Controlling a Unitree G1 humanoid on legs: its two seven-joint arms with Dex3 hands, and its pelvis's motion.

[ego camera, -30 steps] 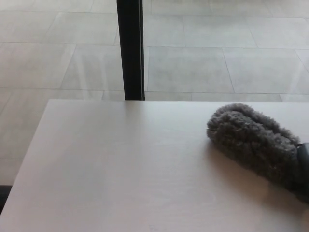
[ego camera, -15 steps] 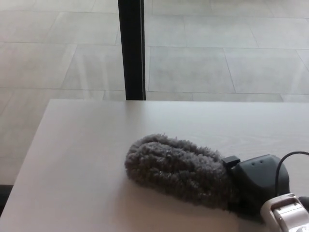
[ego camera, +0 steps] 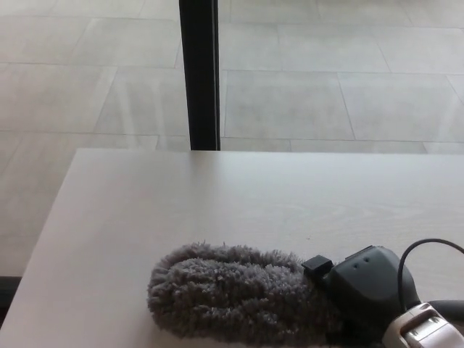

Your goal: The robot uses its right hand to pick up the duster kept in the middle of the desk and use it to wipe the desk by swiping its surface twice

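The grey fluffy duster [ego camera: 235, 301] lies flat on the pale wooden desk [ego camera: 181, 203], near the desk's front edge, its head pointing left. My right hand [ego camera: 370, 286] comes in from the bottom right and is shut on the duster's handle end; the rest of the dark grey handle shows. The hand is silver, and a black cable shows beside it. My left hand does not show.
A black vertical post [ego camera: 199, 72] stands behind the desk's far edge. Beyond it lies a light tiled floor [ego camera: 326, 87]. The desk's left edge runs diagonally down to the bottom left corner.
My right hand has swept the duster across the desk from the far right towards the left and nearer the front edge.
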